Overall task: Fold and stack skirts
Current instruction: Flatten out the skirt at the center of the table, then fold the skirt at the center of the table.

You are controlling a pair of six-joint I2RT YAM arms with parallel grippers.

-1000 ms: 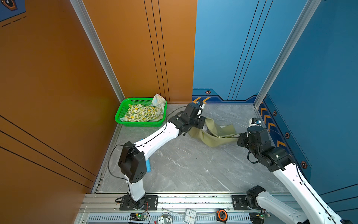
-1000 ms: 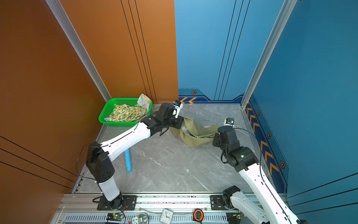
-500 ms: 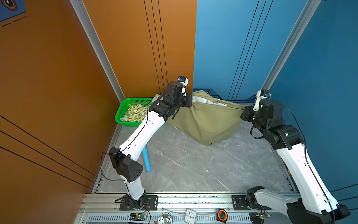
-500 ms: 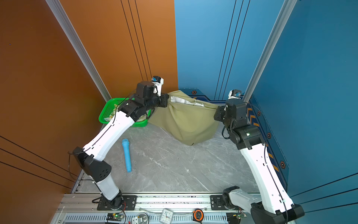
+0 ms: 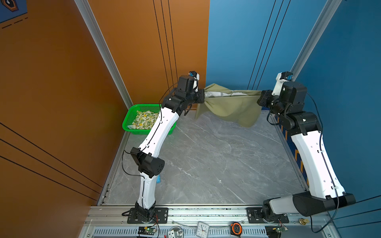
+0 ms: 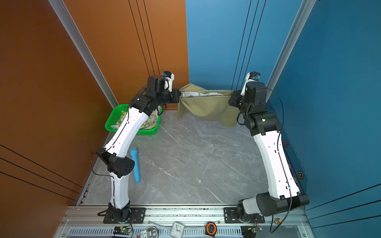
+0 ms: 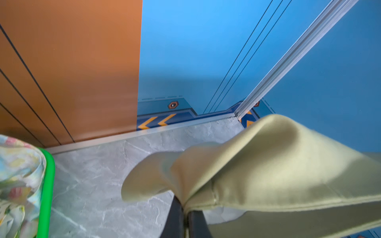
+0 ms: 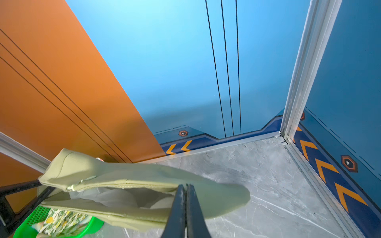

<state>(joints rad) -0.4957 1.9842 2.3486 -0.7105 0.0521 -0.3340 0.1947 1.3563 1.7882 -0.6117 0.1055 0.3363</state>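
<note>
The olive-green skirt (image 5: 228, 107) hangs above the far edge of the table (image 5: 206, 164), stretched by its waistband between the two arms. Its cloth is plain, a white lining shows inside the open waist, and the hem sags lowest toward the right side. The left gripper (image 5: 203, 97) is pinched on one end of the waistband and the right gripper (image 5: 260, 96) on the other end. The lemon-print skirt (image 5: 145, 122) and the pastel skirt (image 7: 18, 175) lie crumpled in the green basket (image 5: 128, 119) at the far left corner.
</note>
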